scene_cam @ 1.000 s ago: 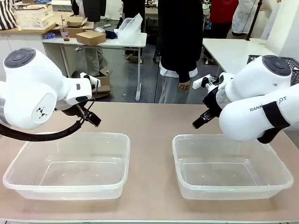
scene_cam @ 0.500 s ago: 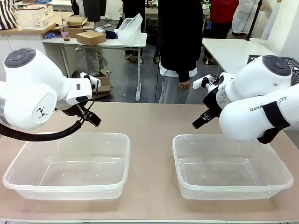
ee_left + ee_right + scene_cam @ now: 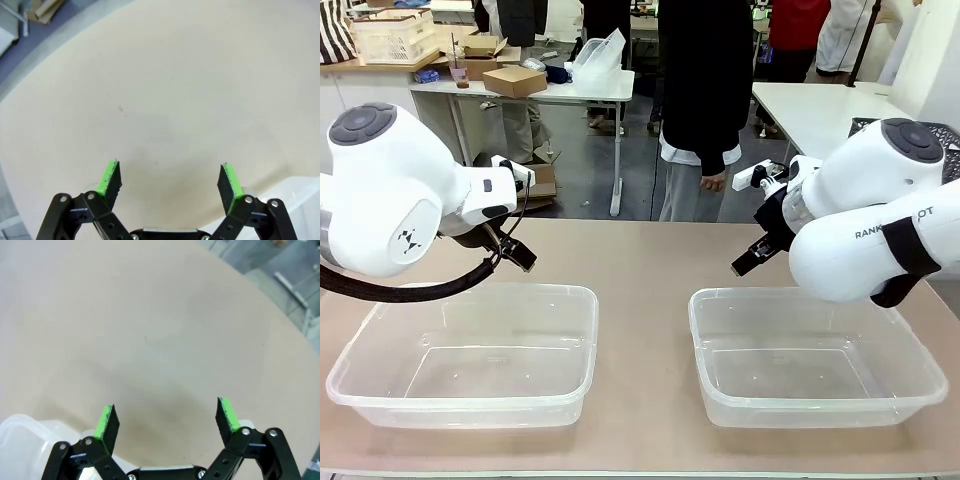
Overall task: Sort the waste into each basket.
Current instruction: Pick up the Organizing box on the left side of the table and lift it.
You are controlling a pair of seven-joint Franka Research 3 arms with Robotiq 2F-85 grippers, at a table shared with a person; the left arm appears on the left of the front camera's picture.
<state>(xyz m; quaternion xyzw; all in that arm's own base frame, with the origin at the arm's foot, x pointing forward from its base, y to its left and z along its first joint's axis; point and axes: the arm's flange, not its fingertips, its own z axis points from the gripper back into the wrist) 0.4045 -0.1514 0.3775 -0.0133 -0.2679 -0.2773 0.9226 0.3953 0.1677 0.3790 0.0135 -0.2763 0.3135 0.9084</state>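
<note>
Left gripper (image 3: 519, 256): jaws wide apart, empty, over bare beige tabletop (image 3: 640, 255); clear rectangular plastic tub (image 3: 460, 408) just below-behind. Right gripper (image 3: 747, 262): likewise apart, second clear tub (image 3: 810, 410) below-behind.

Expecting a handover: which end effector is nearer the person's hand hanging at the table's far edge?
Right. The right end effector hovers just right of the hand; the left end effector is far to its left.

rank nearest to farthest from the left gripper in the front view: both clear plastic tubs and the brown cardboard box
1. Left clear rectangular plastic tub, right beside the left gripper.
2. Right clear plastic tub, across the table.
3. Brown cardboard box, on the far white table.
</note>
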